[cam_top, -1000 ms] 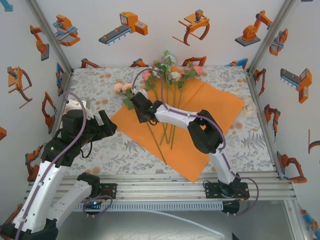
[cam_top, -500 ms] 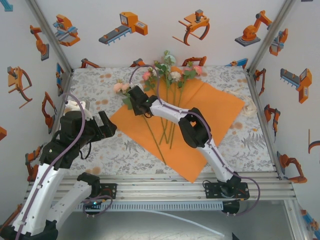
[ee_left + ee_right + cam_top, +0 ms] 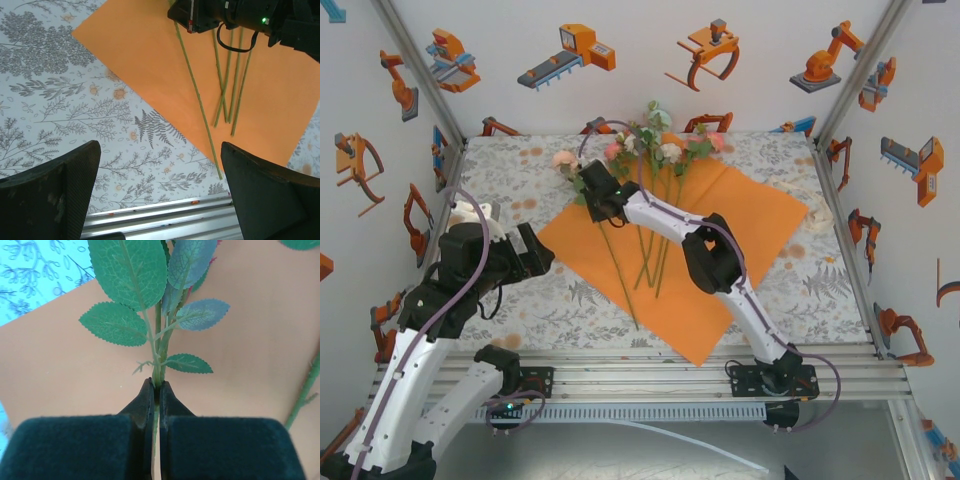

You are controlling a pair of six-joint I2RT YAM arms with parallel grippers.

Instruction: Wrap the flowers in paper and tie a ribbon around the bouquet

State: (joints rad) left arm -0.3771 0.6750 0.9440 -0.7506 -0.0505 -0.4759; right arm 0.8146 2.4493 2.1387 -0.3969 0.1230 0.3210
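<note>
The left gripper [image 3: 527, 250] hangs over the left side of the table, its two dark, matte fingers [image 3: 75, 170] spread wide with nothing between them. Under it, the left wrist view shows the tablecloth [image 3: 65, 100], a pale cloth printed with grey ferns and small orange blossoms.

Further right, the right gripper [image 3: 592, 190] sits over the far left edge of the paper [image 3: 740, 220], a flat, smooth, bright orange sheet lying as a diamond. The right wrist view shows its black padded jaws pinched tight on one thin green stem [image 3: 158, 367], just below a cluster of saw-edged, veined leaves [image 3: 130, 270]. The flowers [image 3: 655, 148] lie fanned over the sheet: pink, peach and white blooms at the far edge, wiry stems running toward the near edge. The longest stem ends just past the paper's near edge, on the cloth.

Against a second ago, the right gripper has moved from above the sheet's left part toward its far left edge and closed. The pink bloom [image 3: 565, 160] left of it has shifted farther back. The left gripper has opened a little wider.
</note>
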